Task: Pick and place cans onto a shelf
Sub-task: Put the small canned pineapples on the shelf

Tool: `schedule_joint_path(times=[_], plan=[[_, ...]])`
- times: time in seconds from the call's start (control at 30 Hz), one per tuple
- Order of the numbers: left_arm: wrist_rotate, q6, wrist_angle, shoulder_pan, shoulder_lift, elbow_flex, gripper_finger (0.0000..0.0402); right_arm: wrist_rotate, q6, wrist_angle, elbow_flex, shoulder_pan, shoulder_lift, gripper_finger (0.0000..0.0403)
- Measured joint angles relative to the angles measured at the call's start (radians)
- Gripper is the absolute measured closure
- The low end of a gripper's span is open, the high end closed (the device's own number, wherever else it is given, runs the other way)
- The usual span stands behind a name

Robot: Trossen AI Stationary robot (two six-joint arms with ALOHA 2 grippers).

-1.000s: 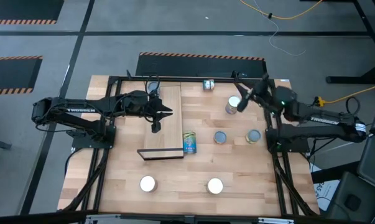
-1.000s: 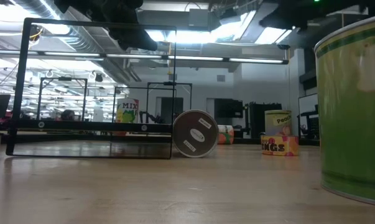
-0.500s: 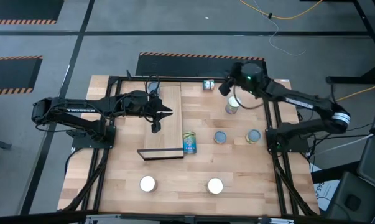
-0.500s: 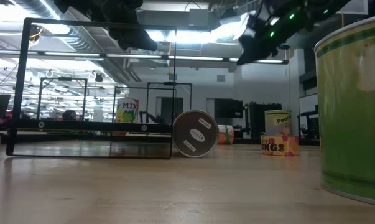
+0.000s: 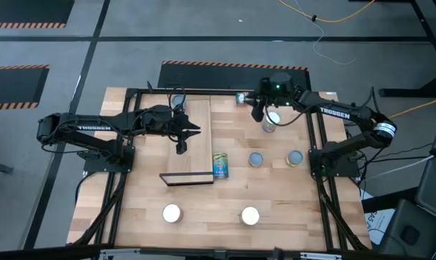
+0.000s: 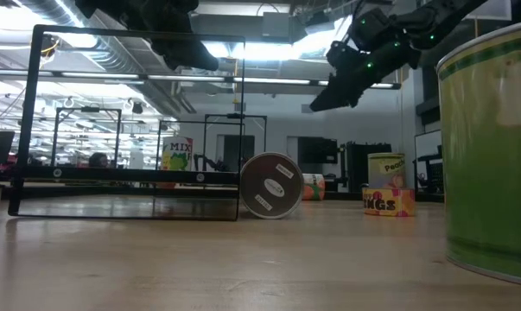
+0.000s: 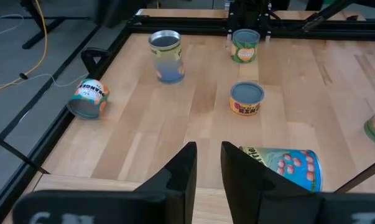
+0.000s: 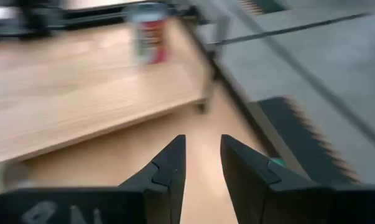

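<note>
The shelf [image 5: 189, 141] is a long light-wood plank raised above the table on a black frame, with a dark near end. My left gripper [image 5: 194, 131] hovers open above it, with nothing between the fingers [image 7: 207, 167]. My right gripper [image 5: 257, 110] hangs open and bare [image 8: 203, 163] in the air near the far edge. It is between a toppled can [image 5: 242, 97] and an upright can [image 5: 271, 121]. A blue-and-yellow can [image 5: 220, 165] lies on its side against the shelf's right edge. Two grey-topped cans [image 5: 256, 159] [image 5: 295, 158] stand to the right. Two white-topped cans [image 5: 172, 213] [image 5: 250, 215] stand near the front.
A black metal frame [image 5: 203, 92] runs around the table edges, with uprights near both arm bases. In the low view a large green can [image 6: 493, 155] fills the right side, close to the camera. Bare wood lies between the shelf and the front cans.
My right arm has stretched out and swung toward the table's left. It has come down into the low view from above and tipped downward. Its fingers keep the same gap. No can has moved.
</note>
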Motion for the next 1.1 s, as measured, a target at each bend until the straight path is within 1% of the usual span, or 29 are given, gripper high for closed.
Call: schedule_joint_path(times=[0.1,0.2,0.4,0.87,0.97,1.1], plan=[[0.000,0.000,0.000,0.000,0.000,0.000,0.0335,-0.133,0.002,-0.032,0.000,0.005,0.000,0.0298],[0.000,0.000,0.000,0.000,0.000,0.000,0.0335,-0.213,0.004,-0.075,0.000,0.022,0.000,0.0298],[0.000,0.000,0.000,0.000,0.000,0.000,0.0335,-0.212,0.002,-0.113,0.000,0.060,0.000,0.0298],[0.000,-0.005,0.000,0.000,0.000,0.000,0.0335,-0.211,0.004,-0.125,0.000,0.069,0.000,0.0298],[0.000,-0.006,0.000,0.000,0.000,0.000,0.0335,-0.211,0.029,-0.172,0.000,0.087,-0.001,0.0298],[0.000,-0.006,0.000,0.000,0.000,0.000,0.0335,-0.244,0.024,-0.303,0.000,0.157,-0.001,0.0298]])
